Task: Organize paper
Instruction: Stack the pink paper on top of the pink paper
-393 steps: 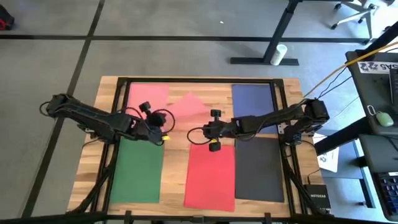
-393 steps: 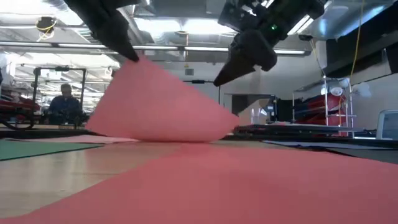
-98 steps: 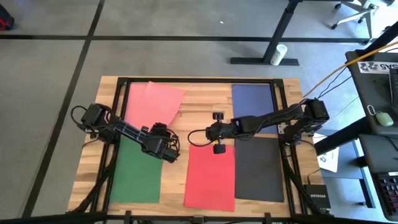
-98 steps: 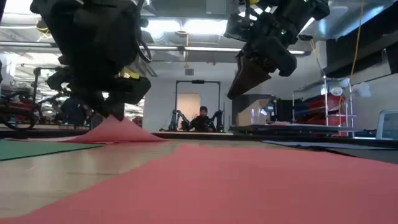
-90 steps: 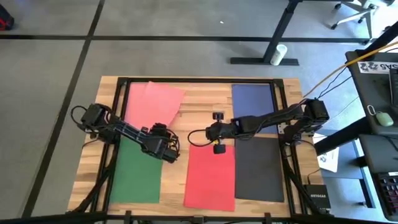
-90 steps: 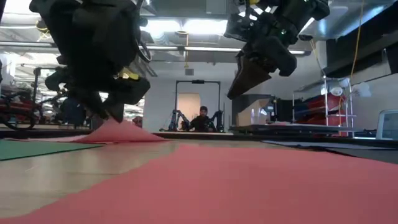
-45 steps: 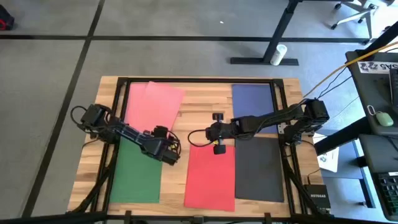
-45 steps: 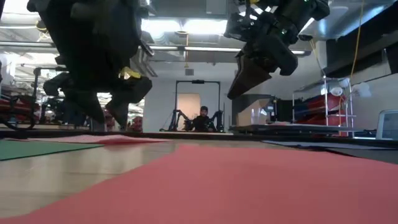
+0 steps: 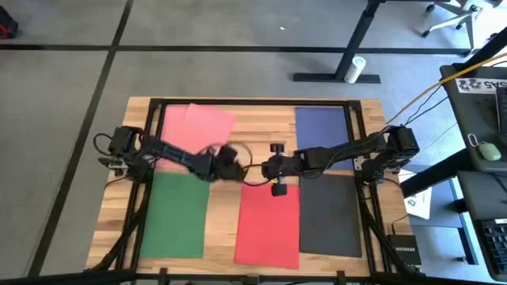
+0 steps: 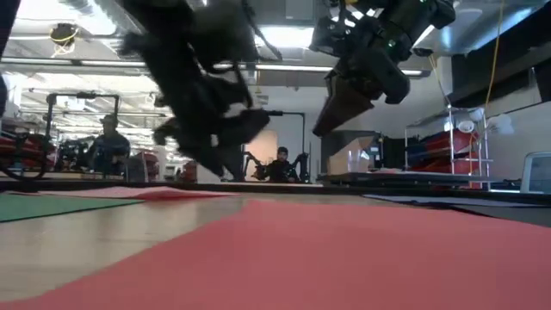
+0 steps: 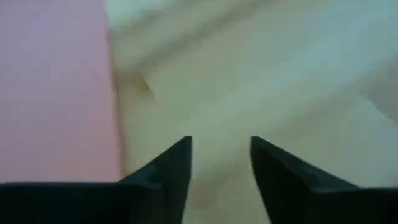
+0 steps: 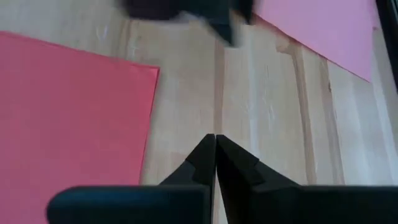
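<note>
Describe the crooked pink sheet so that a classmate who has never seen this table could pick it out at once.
Start at the wooden table and go to its far left corner. The pink sheet lies there, beyond the green sheet. Unlike the squarely laid red, navy and dark grey sheets, it lies tilted on another pink sheet.

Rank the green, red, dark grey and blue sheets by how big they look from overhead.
1. Green sheet and red sheet: look alike, largest showing.
2. Dark grey sheet: slightly smaller, its top edge under the right arm.
3. Blue sheet: smallest showing, partly covered by the arm.
</note>
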### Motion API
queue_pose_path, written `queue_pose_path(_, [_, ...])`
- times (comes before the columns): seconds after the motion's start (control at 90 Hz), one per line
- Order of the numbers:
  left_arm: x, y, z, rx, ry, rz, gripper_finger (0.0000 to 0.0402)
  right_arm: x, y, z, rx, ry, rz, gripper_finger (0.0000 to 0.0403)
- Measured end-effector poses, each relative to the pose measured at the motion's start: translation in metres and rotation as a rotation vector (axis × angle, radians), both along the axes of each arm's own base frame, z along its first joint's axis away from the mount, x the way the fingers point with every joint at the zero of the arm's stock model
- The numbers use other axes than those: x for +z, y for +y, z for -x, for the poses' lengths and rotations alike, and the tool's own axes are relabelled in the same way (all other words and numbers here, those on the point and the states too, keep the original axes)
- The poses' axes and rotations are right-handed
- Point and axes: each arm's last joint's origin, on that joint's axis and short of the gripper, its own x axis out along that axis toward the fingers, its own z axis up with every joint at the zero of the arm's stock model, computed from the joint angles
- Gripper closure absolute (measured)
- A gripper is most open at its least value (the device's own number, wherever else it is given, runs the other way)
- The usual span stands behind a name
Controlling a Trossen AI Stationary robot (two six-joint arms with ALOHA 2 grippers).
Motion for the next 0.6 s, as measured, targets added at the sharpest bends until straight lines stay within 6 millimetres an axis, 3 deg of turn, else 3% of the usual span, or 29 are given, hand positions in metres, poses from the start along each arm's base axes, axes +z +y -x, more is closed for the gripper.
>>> queue_pose_path(0.1, [0.001, 0.030, 0.000, 0.004, 0.051, -0.023, 0.0371, -0.001, 0.000, 0.001, -0.006, 0.011, 0.011, 0.0402])
queue_pose_path(0.156, [0.002, 0.044, -0.002, -0.019, 0.056, -0.019, 0.0390, -0.001, -0.001, 0.001, -0.013, 0.010, 0.021, 0.0402])
queue_pose_path(0.489, [0.011, 0.101, -0.008, -0.150, -0.029, 0.004, 0.0401, 0.000, -0.002, 0.001, -0.031, 0.007, 0.044, 0.0402])
queue_pose_path(0.6, [0.002, 0.116, -0.004, -0.136, 0.003, 0.010, 0.0402, 0.000, -0.002, 0.001, -0.031, 0.011, 0.045, 0.0402])
